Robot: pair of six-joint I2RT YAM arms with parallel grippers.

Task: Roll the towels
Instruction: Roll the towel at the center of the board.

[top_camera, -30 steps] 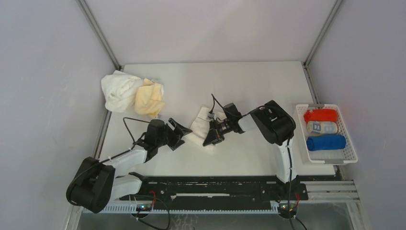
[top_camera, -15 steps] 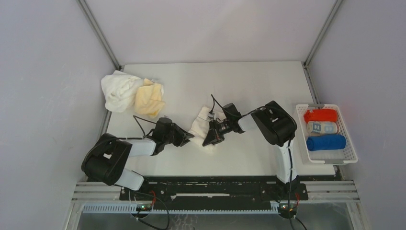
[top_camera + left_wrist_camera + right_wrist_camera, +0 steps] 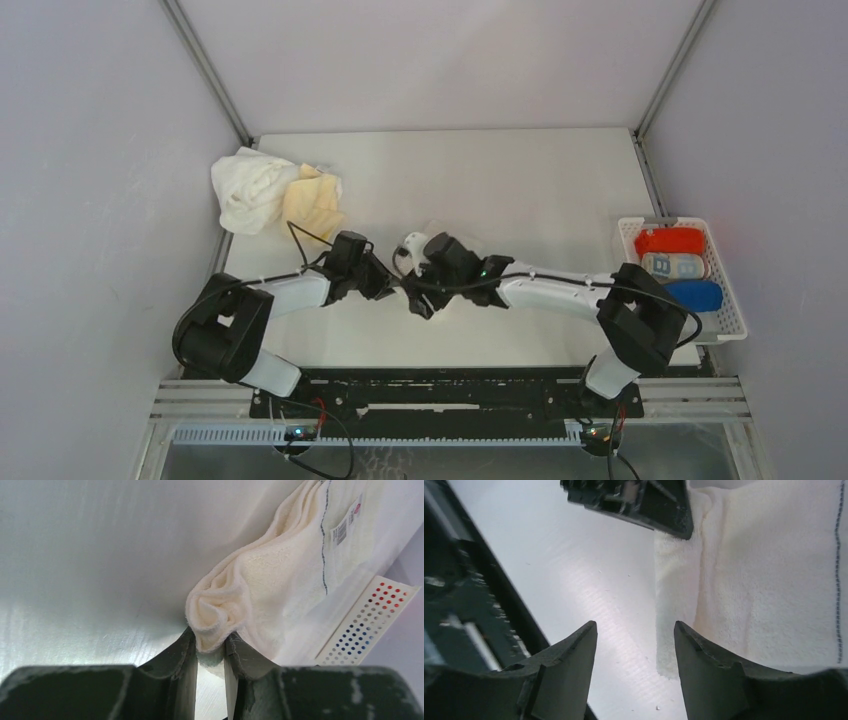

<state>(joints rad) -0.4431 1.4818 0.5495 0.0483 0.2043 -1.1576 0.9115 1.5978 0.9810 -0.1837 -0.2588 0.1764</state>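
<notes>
While your left gripper (image 3: 211,649) is pinching a bunched corner of the cream towel (image 3: 280,575), your right gripper (image 3: 634,645) is hovering with its jaws apart and nothing between them, just beside the cloth's edge. You're working in the middle of the table (image 3: 540,180), the two grippers almost nose to nose, and the cream towel is lying spread beyond them, its label showing. At the rear left corner, the white towel (image 3: 248,188) and the pale yellow towel (image 3: 312,205) are sitting crumpled, touching each other. Off to your right, the basket (image 3: 730,300) is holding three rolls side by side: the red roll (image 3: 670,240), the patterned roll (image 3: 672,265) and the blue roll (image 3: 702,295), the last partly hidden behind your right arm.
</notes>
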